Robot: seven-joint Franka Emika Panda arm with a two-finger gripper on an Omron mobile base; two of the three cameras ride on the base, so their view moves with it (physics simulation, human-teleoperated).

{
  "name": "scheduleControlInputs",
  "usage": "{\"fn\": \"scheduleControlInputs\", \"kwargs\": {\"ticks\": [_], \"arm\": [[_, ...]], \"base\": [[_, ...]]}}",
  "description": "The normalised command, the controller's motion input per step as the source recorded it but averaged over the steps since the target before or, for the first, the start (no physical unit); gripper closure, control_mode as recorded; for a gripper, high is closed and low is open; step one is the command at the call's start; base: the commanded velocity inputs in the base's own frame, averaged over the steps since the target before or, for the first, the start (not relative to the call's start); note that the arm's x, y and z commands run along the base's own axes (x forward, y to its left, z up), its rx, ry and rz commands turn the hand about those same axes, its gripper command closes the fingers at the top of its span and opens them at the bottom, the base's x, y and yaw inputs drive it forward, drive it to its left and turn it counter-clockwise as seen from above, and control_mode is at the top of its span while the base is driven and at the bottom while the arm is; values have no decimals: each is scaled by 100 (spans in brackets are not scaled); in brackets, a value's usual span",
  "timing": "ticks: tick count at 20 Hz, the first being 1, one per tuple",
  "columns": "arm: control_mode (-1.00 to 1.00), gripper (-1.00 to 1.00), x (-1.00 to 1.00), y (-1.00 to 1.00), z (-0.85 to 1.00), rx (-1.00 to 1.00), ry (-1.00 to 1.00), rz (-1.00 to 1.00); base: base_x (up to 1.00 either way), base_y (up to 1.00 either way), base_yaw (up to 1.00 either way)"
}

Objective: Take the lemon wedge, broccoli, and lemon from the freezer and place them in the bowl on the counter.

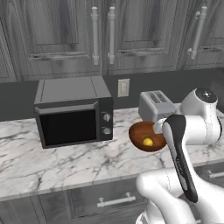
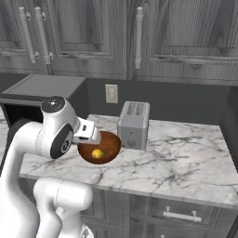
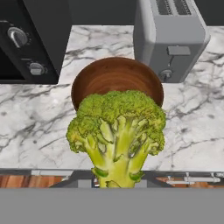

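Note:
The broccoli [image 3: 117, 131] stands stem-down right before the camera in the hand view, and my gripper [image 3: 114, 185] is shut on its pale stem, the fingertips hidden under it. Just behind it sits the reddish-brown bowl [image 3: 116, 72] on the white marble counter [image 3: 35, 127]. From the base views the bowl [image 1: 141, 131] [image 2: 109, 143] holds one small yellow fruit [image 1: 148, 141] [image 2: 96, 153]; lemon or lemon wedge, I cannot tell. My hand [image 2: 88, 131] hangs above the bowl's near side. The freezer is out of view.
A grey toaster [image 1: 154, 104] [image 2: 134, 124] stands right behind the bowl. A black microwave [image 1: 72, 111] sits to its left on the counter [image 1: 65, 162]. Dark wood-grain cabinets hang above, and drawers run below the counter's front edge.

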Motion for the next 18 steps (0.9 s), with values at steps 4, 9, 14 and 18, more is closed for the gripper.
{"fn": "scheduleControlInputs", "kwargs": {"ticks": [4, 9, 14, 18], "arm": [[-100, 100, 64, 0, -59, 0, 4, 3], [-100, 100, 48, -5, -58, 0, 6, 3], [-100, 100, 47, -9, -50, 0, 5, 4], [-100, 100, 43, -6, -43, 0, 1, 4]], "base": [[0, 0, 0], [0, 0, 0], [0, 0, 0], [0, 0, 0]]}}
